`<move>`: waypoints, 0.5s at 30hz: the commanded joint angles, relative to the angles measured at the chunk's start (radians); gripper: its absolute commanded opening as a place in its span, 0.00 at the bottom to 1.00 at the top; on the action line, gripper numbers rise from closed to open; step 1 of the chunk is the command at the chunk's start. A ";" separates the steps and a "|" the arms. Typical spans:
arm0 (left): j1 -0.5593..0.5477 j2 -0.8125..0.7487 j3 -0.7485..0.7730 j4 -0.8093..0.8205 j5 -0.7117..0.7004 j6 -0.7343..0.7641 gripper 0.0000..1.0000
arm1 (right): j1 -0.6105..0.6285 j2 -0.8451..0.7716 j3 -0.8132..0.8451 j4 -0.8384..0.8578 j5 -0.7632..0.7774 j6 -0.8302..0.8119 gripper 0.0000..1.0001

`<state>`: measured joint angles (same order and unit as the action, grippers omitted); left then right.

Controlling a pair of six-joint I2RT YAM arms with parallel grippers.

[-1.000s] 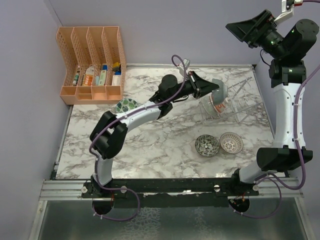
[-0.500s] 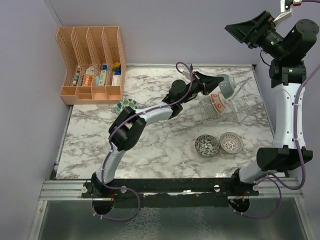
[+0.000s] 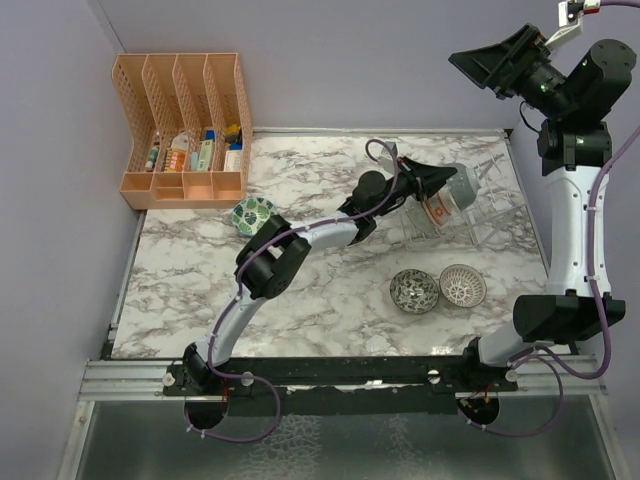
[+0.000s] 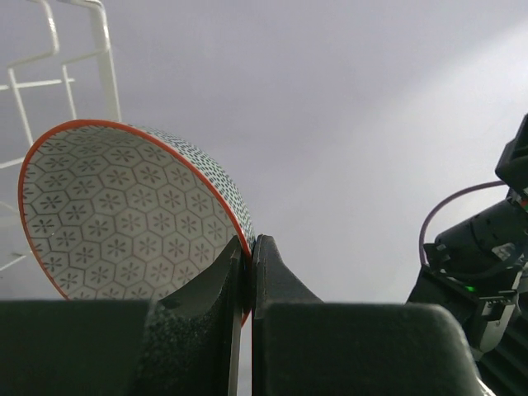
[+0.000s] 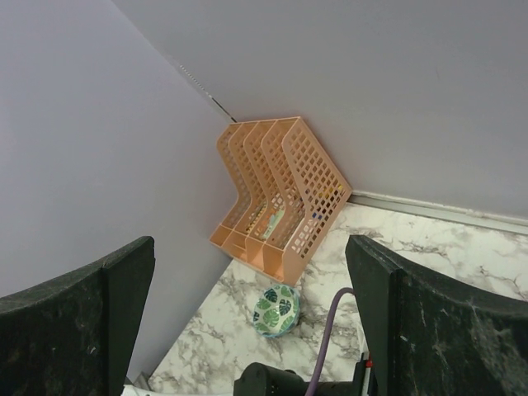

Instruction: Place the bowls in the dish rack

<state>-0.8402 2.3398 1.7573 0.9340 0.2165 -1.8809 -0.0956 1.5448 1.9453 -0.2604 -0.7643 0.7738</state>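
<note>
My left gripper (image 3: 443,181) is shut on the rim of a light blue-grey bowl (image 3: 463,185) and holds it over the clear dish rack (image 3: 480,205). In the left wrist view this bowl (image 4: 124,214) has a hexagon pattern and a red rim, pinched between my fingers (image 4: 250,264), with rack wires (image 4: 51,58) behind. A red-orange bowl (image 3: 435,211) stands in the rack. The dark grey speckled bowl (image 3: 414,290) and the pink-white lattice bowl (image 3: 462,285) sit on the table. The green-leaf bowl (image 3: 253,214) (image 5: 276,309) is near the organizer. My right gripper (image 3: 497,58) (image 5: 256,330) is open, raised high. The pale green bowl is not visible.
An orange file organizer (image 3: 185,130) (image 5: 276,194) with small items stands at the back left by the wall. The marble table (image 3: 300,300) is bounded by walls at the left and back. My left arm (image 3: 300,235) stretches across the table's middle.
My left gripper has moved a little right and down with the blue-grey bowl, staying over the rack. The arm has stretched out. The right arm has not moved.
</note>
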 commanded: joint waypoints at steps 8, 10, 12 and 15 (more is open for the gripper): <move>0.000 0.087 0.123 0.084 0.018 -0.028 0.00 | -0.018 0.000 0.002 0.016 -0.025 -0.036 1.00; 0.001 0.115 0.149 0.088 0.028 -0.033 0.00 | -0.019 0.001 0.004 0.016 -0.027 -0.037 1.00; 0.003 0.134 0.177 0.078 0.043 -0.031 0.00 | -0.019 0.003 0.007 0.016 -0.026 -0.039 1.00; 0.004 0.139 0.177 0.074 0.047 -0.033 0.00 | -0.019 0.009 0.007 0.018 -0.027 -0.038 1.00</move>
<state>-0.8379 2.4779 1.8912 0.9329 0.2359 -1.8938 -0.1070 1.5448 1.9453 -0.2607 -0.7696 0.7532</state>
